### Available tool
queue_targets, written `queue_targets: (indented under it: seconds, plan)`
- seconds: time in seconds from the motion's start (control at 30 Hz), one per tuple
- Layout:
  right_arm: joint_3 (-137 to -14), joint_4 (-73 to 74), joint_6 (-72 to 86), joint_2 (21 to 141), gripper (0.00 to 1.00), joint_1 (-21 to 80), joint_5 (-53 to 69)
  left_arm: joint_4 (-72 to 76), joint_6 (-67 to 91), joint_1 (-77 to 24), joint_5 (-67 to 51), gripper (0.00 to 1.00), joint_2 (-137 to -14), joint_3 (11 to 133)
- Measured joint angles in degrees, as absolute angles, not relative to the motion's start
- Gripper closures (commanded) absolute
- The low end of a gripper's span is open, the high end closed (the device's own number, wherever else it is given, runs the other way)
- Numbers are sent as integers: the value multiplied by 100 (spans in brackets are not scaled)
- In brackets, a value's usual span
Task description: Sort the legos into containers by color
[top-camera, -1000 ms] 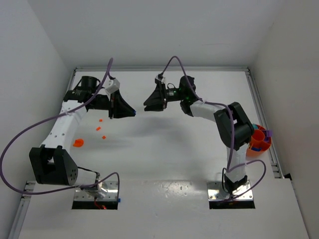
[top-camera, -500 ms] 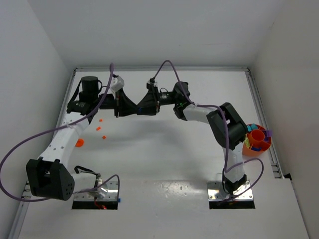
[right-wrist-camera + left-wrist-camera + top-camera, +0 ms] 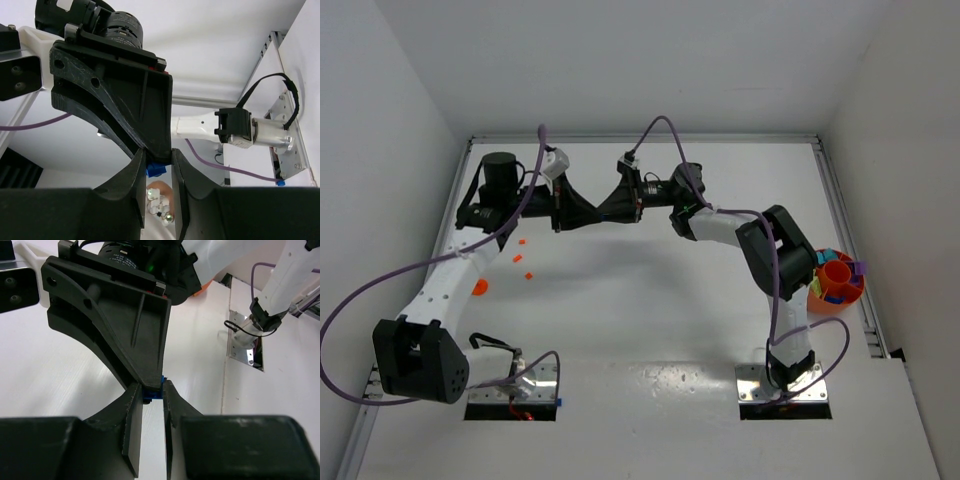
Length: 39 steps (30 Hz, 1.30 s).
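Observation:
My two grippers meet tip to tip in mid-air above the far middle of the table. My left gripper (image 3: pixel 591 213) is shut on a small blue brick (image 3: pixel 152 392) at its fingertips (image 3: pixel 133 405). My right gripper (image 3: pixel 605 211), turned a quarter turn to the left one, has its fingers shut on the same blue brick (image 3: pixel 156 169). The orange bowl (image 3: pixel 817 302) with sorted bricks inside sits at the right edge, beside the right arm.
Three tiny orange bricks (image 3: pixel 520 241) (image 3: pixel 517 259) (image 3: pixel 529 274) and a larger orange piece (image 3: pixel 477 287) lie on the white table under the left arm. Purple cables loop over both arms. A metal rail runs along the table's right edge (image 3: pixel 850 250).
Both grippers moved toward each other from a short way apart until their tips met. The left arm swung right carrying the blue brick; the right arm reached left.

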State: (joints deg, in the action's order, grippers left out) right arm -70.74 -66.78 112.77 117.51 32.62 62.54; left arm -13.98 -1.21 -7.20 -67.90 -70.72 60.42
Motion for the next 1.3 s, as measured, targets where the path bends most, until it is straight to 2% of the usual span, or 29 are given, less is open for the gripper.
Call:
queue_targets:
  seconds: [0.1,0.13,0.17,0.27,0.37,0.43,0.47,0.6,0.67,0.8,0.9,1.03,1.3]
  plan:
    - [-7072,-6676,11271,11751,98,3260,6254,-1337,-121,-703,-6788,89,-7067,6010]
    - [-7065,-6678,11268,11751,99,3260,6248,-1328,-121,-694,-6785,83,-7065,6005]
    - [-7054,-6678,11257,11751,99,3258,6239,-1328,-123,-679,-6770,72,-7065,6003]
    - [-6982,-6674,11216,11743,100,3234,6171,-1367,-189,-659,-6698,57,-7063,5983]
    - [-6805,-6534,10993,11688,100,3133,6296,-1470,-373,-611,-6501,50,-7022,5961]
    - [-6670,-6128,10586,11570,100,2980,6495,-1490,-495,-460,-6300,19,-6982,5961]
    - [-6626,-5902,10357,11509,100,2884,6552,-1522,-543,-399,-6228,1,-6965,5961]
    - [-6565,-4136,8613,11065,100,2305,6748,-1861,-604,-257,-5865,0,-6930,6010]
    - [-6858,-2338,7091,10822,100,1966,6720,-2115,-587,-237,-5686,0,-6945,6136]
    - [-8427,1531,3656,10720,100,1466,5575,-2759,-530,-257,-5203,0,-7310,6849]
    - [-8748,3133,1800,10193,100,1288,4351,-3085,-510,-294,-4882,0,-7719,7310]
    - [-8278,4571,174,8952,100,1035,2700,-3385,-403,-357,-4550,0,-7979,7349]
    - [-7210,5953,-1055,7404,100,-270,377,-3597,-607,-788,-4493,0,-8112,7369]
